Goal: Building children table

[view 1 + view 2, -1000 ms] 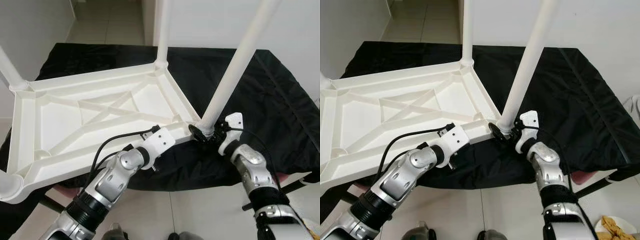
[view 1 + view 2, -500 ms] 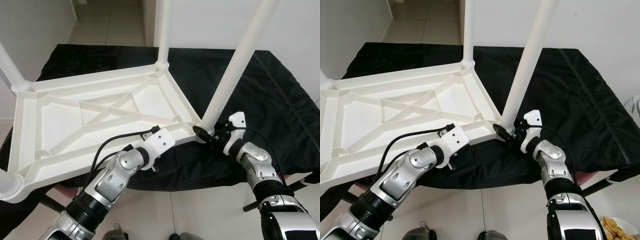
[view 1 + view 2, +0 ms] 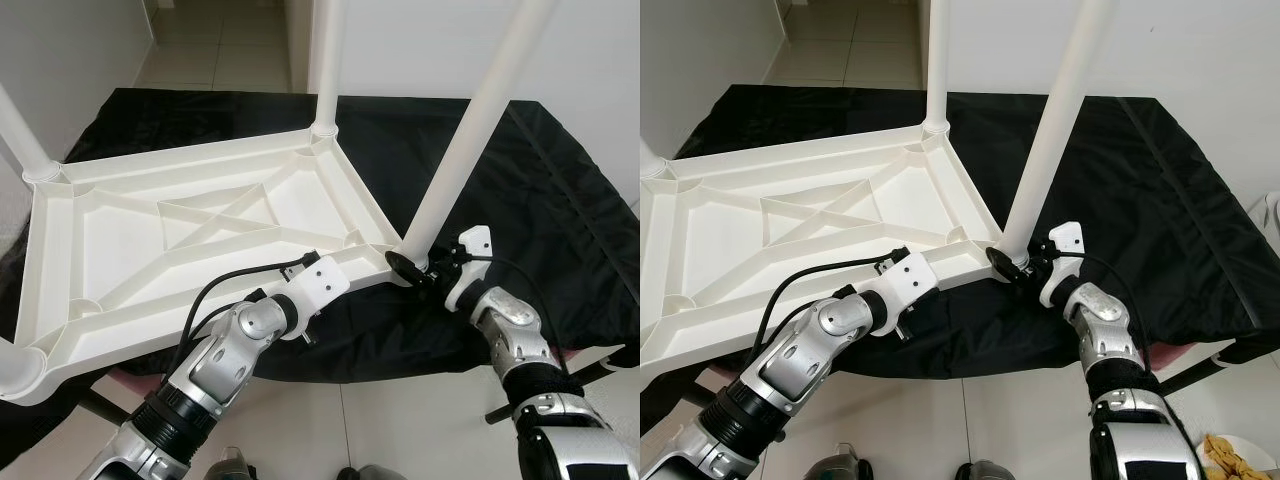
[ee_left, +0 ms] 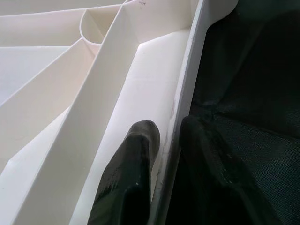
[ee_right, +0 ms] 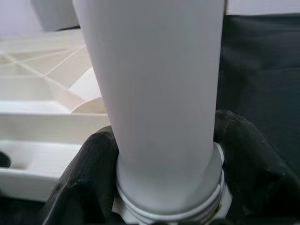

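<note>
White plastic tabletop [image 3: 190,250], upside down, ribbed underside up, across the left and centre of the left eye view, resting on a black cloth [image 3: 530,200] that runs to the right edge.

4 legs standing up from corner sockets: far leg [image 3: 325,60] at top centre, left leg [image 3: 20,140] at the left edge, near right leg [image 3: 470,130] slanting toward the upper right. Fourth leg at lower left, cropped by the frame edge.

Left gripper [image 4: 166,140] at the near rim of the tabletop, centre of the frame. 2 fingers clamped on the rim wall: 1 finger [image 4: 133,159] inside the tray, the other outside against the cloth.

Right gripper [image 5: 164,187] at the base of the near right leg, right of centre. 2 black fingers [image 5: 84,173] pressed against opposite sides of the leg just above its threaded collar at the socket.

Pale tiled floor [image 3: 400,430] along the bottom edge; white wall [image 3: 600,80] at upper right.
</note>
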`<state>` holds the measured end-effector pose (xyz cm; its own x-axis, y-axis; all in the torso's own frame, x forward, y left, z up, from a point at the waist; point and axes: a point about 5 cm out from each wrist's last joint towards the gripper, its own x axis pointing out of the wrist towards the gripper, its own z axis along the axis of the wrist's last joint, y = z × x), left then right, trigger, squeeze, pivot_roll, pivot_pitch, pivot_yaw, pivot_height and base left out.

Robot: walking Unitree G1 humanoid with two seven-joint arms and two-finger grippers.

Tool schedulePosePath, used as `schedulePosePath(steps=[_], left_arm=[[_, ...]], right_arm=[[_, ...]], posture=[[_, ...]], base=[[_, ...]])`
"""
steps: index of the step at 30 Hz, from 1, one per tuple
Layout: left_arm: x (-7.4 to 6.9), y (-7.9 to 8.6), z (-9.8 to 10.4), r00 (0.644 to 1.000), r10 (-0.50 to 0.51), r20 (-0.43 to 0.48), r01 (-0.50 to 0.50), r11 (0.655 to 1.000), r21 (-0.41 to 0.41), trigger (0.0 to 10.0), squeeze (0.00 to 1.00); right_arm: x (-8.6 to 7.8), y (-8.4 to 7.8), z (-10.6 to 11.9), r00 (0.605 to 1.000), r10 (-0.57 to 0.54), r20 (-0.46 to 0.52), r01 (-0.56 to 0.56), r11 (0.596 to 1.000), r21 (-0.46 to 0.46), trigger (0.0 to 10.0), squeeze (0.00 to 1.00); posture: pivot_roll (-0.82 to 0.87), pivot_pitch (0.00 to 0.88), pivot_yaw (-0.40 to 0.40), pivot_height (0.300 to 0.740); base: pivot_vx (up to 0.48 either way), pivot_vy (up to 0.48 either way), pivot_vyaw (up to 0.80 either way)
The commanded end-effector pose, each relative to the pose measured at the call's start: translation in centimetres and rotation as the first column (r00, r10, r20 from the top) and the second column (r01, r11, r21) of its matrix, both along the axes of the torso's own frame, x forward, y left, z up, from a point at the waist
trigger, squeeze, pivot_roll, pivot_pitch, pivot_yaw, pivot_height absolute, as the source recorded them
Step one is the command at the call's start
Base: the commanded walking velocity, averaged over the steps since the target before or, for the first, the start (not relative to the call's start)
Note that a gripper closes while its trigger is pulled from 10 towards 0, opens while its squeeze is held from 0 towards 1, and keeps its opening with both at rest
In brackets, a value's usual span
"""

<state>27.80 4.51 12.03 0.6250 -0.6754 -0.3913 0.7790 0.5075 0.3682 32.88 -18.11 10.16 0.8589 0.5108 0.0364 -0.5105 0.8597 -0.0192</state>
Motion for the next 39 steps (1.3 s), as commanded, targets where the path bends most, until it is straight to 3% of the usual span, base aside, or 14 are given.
schedulePosePath(steps=[1,10,12,15,20,26,27,28,29,30,36,37,38,39], left_arm=[[-0.4,-1.0,0.4,0.998,-0.060,0.013,0.060,0.998,-0.001,10.0,0.00],[-0.5,-1.1,0.4,0.998,-0.061,0.011,0.061,0.998,-0.003,10.0,0.00],[-0.5,-1.1,0.4,0.998,-0.062,0.011,0.062,0.998,-0.004,10.0,0.00],[-0.5,-1.2,0.4,0.998,-0.061,0.011,0.061,0.998,-0.005,10.0,0.00],[-0.5,-1.3,0.4,0.998,-0.065,0.011,0.065,0.998,-0.006,10.0,0.00],[-0.5,-1.3,0.3,0.998,-0.065,0.011,0.065,0.998,-0.006,10.0,0.00],[-0.5,-1.3,0.3,0.998,-0.065,0.010,0.065,0.998,-0.005,10.0,0.00],[-0.5,-1.3,0.3,0.998,-0.065,0.009,0.065,0.998,-0.006,10.0,0.00],[-0.5,-1.3,0.3,0.998,-0.065,0.009,0.065,0.998,-0.006,10.0,0.00],[-0.5,-1.3,0.3,0.998,-0.065,0.008,0.065,0.998,-0.006,10.0,0.00],[-0.4,-1.3,0.3,0.998,-0.068,0.008,0.068,0.998,-0.005,10.0,0.00],[-0.4,-1.3,0.3,0.997,-0.071,0.007,0.071,0.997,-0.006,10.0,0.26],[-0.4,-1.3,0.3,0.997,-0.073,0.005,0.073,0.997,-0.008,10.0,1.00],[-0.4,-1.3,0.3,0.997,-0.073,0.005,0.073,0.997,-0.008,10.0,1.00]], right_arm=[[-0.2,0.6,-1.2,0.997,-0.047,-0.062,0.049,0.998,0.029,0.0,0.00],[-0.7,3.0,-1.7,0.966,-0.246,-0.075,0.253,0.962,0.099,0.0,0.00],[-0.7,3.5,-1.6,0.936,-0.338,-0.101,0.349,0.930,0.116,0.0,0.00],[-0.7,3.6,-1.7,0.919,-0.377,-0.116,0.389,0.914,0.116,0.0,0.00],[-0.8,3.8,-2.0,0.810,-0.563,-0.162,0.579,0.813,0.069,0.0,0.00],[-1.0,4.2,-2.2,0.814,-0.557,-0.162,0.572,0.819,0.056,0.0,0.00],[-1.0,4.3,-2.2,0.822,-0.543,-0.168,0.558,0.828,0.054,6.0,0.00],[-1.0,4.1,-2.0,0.824,-0.544,-0.154,0.557,0.829,0.054,10.0,0.36],[-1.0,4.1,-2.0,0.824,-0.544,-0.154,0.557,0.829,0.054,10.0,0.36],[-1.0,4.0,-1.9,0.828,-0.538,-0.156,0.551,0.832,0.059,10.0,1.00],[-0.9,3.8,-1.3,0.846,-0.516,-0.138,0.529,0.844,0.092,10.0,1.00],[-0.8,3.7,-1.0,0.851,-0.511,-0.123,0.523,0.847,0.094,10.0,0.00],[-0.8,3.6,-0.9,0.854,-0.507,-0.115,0.518,0.850,0.097,10.0,0.00],[-0.8,3.6,-0.9,0.854,-0.507,-0.115,0.518,0.850,0.097,10.0,0.00]], posture=[[0.06,0.038,-0.021,0.740],[0.06,0.043,-0.026,0.740],[0.06,0.044,-0.028,0.740],[0.06,0.044,-0.030,0.740],[0.06,0.042,-0.034,0.740],[0.06,0.040,-0.037,0.740],[0.06,0.037,-0.038,0.740],[0.06,0.036,-0.038,0.740],[0.06,0.036,-0.038,0.740],[0.06,0.033,-0.039,0.740],[0.06,0.026,-0.037,0.740],[0.05,0.022,-0.035,0.740],[0.05,0.020,-0.035,0.740],[0.05,0.020,-0.035,0.740]], base=[[0.000,0.000,0.00],[0.000,0.000,0.00],[0.000,0.000,0.00],[0.000,0.000,0.00],[0.000,0.000,0.00],[0.000,0.000,0.00],[0.000,0.000,0.00],[0.000,0.000,0.00],[0.000,0.000,0.00],[0.000,0.000,0.00],[0.000,0.000,0.00],[0.000,0.000,0.00],[0.000,0.000,0.00],[0.000,0.000,0.00]])
